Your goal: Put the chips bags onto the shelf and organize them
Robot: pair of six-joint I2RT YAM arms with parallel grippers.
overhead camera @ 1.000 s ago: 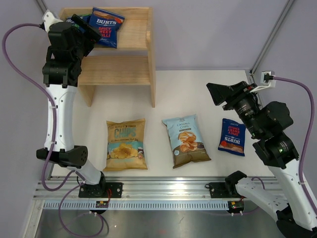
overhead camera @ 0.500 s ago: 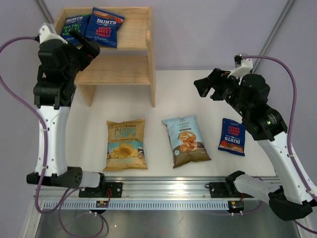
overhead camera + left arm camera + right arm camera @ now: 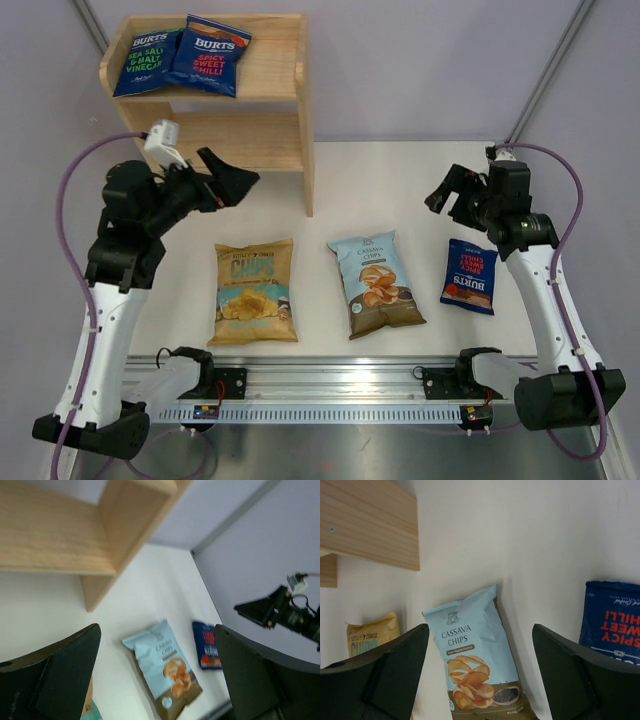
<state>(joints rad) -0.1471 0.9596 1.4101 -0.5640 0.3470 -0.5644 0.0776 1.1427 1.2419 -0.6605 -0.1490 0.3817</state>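
Note:
The wooden shelf stands at the back left. Two dark-blue BURTS bags lie side by side on its top tier. On the table lie the yellow CHIPS bag, the light-blue Cassava Chips bag and a third BURTS bag. My left gripper is open and empty in front of the shelf's lower tier, above the yellow bag. My right gripper is open and empty above the table, behind the third BURTS bag. The right wrist view looks down on the Cassava bag and the BURTS bag.
The lower tier of the shelf holds nothing. The left wrist view shows the shelf's lower tier, the Cassava bag and the right arm. A metal rail runs along the near edge.
My left gripper has come away from the shelf's top tier, down and right to the front of the lower tier, leaving two BURTS bags on top. My right arm has swung right and lower.

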